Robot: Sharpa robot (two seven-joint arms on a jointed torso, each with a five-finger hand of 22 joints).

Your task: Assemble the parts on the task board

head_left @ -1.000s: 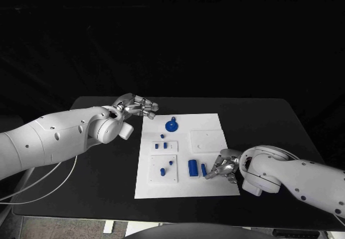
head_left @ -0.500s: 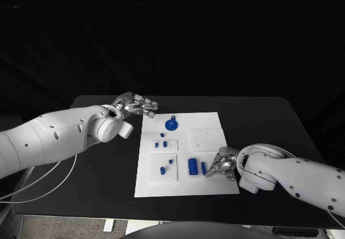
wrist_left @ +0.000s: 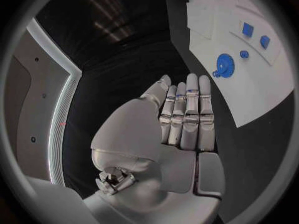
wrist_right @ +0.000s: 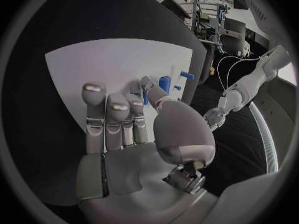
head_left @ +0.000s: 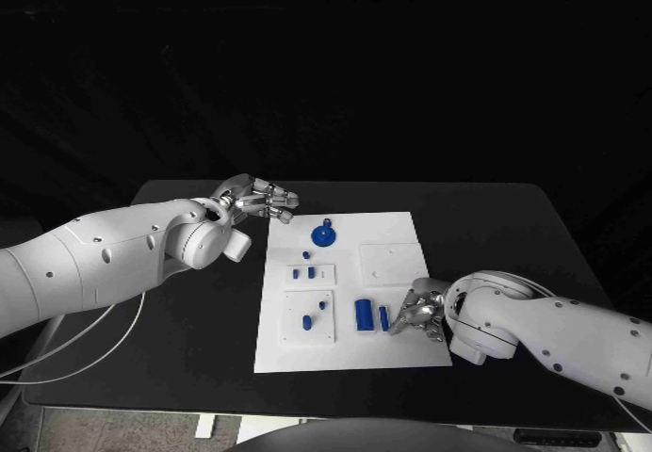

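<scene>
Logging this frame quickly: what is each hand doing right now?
Left hand: open, holding nothing, beside the task board.
Right hand: over the board's near right part; grip cannot be told.

Board [head_left: 408,247] mid-tabletop [head_left: 544,235]; parts [head_left: 365,314] on it; left hand [head_left: 258,200] off its far-left corner, right hand [head_left: 421,309] at near-right edge.

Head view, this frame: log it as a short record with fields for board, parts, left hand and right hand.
board: white task board lying flat on the black table
parts: blue round part at the far end; blue block and slim blue piece near the right hand
left hand: left hand off the board's far left corner, holding nothing
right hand: right hand over the board's right edge, fingertips by the slim piece; contact unclear
</scene>
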